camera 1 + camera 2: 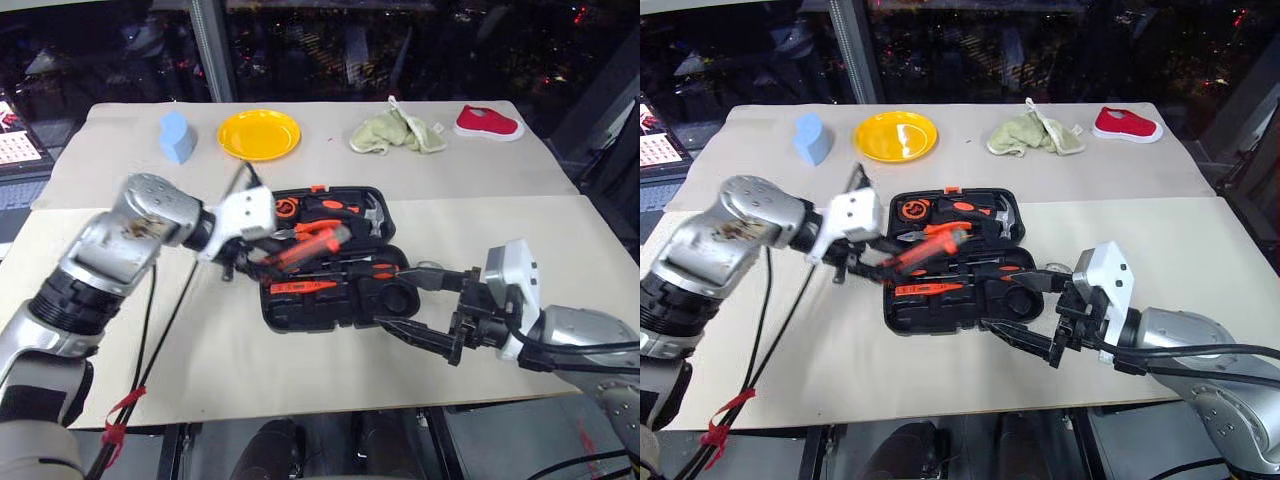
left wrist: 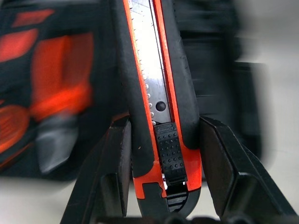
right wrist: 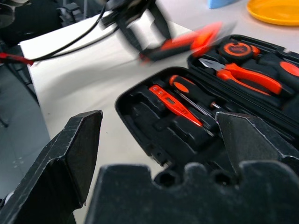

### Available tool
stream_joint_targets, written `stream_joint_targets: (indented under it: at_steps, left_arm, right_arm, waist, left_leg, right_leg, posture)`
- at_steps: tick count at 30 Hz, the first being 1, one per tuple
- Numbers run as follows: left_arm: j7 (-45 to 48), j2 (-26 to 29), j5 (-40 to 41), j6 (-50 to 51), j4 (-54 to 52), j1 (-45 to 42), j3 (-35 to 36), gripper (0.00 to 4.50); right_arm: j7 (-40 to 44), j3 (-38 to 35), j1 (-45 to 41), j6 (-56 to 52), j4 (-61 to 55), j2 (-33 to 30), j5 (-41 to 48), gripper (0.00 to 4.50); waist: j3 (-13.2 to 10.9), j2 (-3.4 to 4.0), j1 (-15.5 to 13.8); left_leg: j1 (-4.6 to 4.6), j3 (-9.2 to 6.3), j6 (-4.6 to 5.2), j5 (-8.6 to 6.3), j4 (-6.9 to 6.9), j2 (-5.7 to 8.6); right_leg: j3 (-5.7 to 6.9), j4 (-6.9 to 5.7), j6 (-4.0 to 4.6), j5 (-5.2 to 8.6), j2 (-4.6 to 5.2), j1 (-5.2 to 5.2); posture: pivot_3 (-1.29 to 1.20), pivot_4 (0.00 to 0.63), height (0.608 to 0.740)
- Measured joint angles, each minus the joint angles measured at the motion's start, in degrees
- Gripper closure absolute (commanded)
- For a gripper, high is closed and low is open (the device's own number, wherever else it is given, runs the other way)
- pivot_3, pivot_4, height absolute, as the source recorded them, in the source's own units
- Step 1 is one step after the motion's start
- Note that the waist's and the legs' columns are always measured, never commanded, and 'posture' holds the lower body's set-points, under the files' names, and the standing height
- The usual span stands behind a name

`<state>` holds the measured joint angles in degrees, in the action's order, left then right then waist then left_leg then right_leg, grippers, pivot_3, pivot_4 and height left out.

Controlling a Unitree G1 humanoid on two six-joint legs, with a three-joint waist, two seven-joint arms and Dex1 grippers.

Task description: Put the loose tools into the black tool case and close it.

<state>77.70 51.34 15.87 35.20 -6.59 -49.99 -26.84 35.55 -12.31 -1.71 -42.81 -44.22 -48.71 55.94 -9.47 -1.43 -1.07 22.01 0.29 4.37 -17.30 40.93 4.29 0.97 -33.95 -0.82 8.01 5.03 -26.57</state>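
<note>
The black tool case (image 1: 275, 315) lies open in the middle of the table, its lid half toward the far side. My left gripper (image 2: 163, 140) is shut on the rear end of an orange-black utility knife (image 1: 305, 245). It holds the knife slanted above the case's left part. In the case's near half lie a slim orange tester screwdriver (image 3: 175, 105) and an orange-and-black screwdriver (image 3: 191, 91). Pliers (image 3: 243, 74) and a tape measure (image 3: 236, 49) sit in the lid half. My right gripper (image 1: 420, 305) stands open at the case's near right corner, holding nothing.
At the back of the table are a blue object (image 1: 177, 137), a yellow plate (image 1: 259, 134), a green cloth (image 1: 397, 133) and a red shoe (image 1: 488, 123). Black cables (image 1: 150, 340) hang from my left arm across the table's near left.
</note>
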Motion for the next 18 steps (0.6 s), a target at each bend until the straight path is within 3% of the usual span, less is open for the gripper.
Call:
stream_joint_targets:
  at_steps: [6, 10, 18]
  left_arm:
    - [3.4, -6.2, -4.9, 7.3, 0.4, -4.6, -9.6, 2.82]
    - [4.4, -9.0, -7.2, 7.3, 2.6, -6.3, -11.4, 2.82]
    - [6.2, -13.0, -13.5, 3.6, 10.5, -8.3, -15.2, 2.82]
  right_arm:
    - [-5.0, -2.5, 5.9, -0.7, -5.1, 0.3, 2.7, 0.00]
    - [-8.3, -2.7, 8.7, -0.6, -7.8, 1.2, 3.4, 0.00]
    - [-12.9, -4.1, 12.7, -0.5, -11.1, 1.7, 4.0, 0.00]
  waist:
    - [0.0, -0.05, -0.2]
    - [0.0, -0.04, 0.1]
    - [0.0, -0.03, 0.2]
  left_leg:
    - [-0.18, -0.03, 0.67, -0.38, 0.45, -0.04]
    - [-0.34, -0.01, 0.68, -0.38, 0.73, -0.06]
    - [-0.35, 0.02, 0.68, -0.38, 0.75, -0.07]
  right_leg:
    - [-0.08, -0.04, -0.20, 0.15, 0.01, 0.33]
    - [-0.15, -0.15, -0.61, 0.39, 0.01, 0.49]
    - [-0.18, -0.17, -0.22, 0.15, 0.00, 0.47]
  posture:
    - [0.00, 0.150, 0.740]
    - [0.00, 0.150, 0.740]
    - [0.00, 0.150, 0.740]
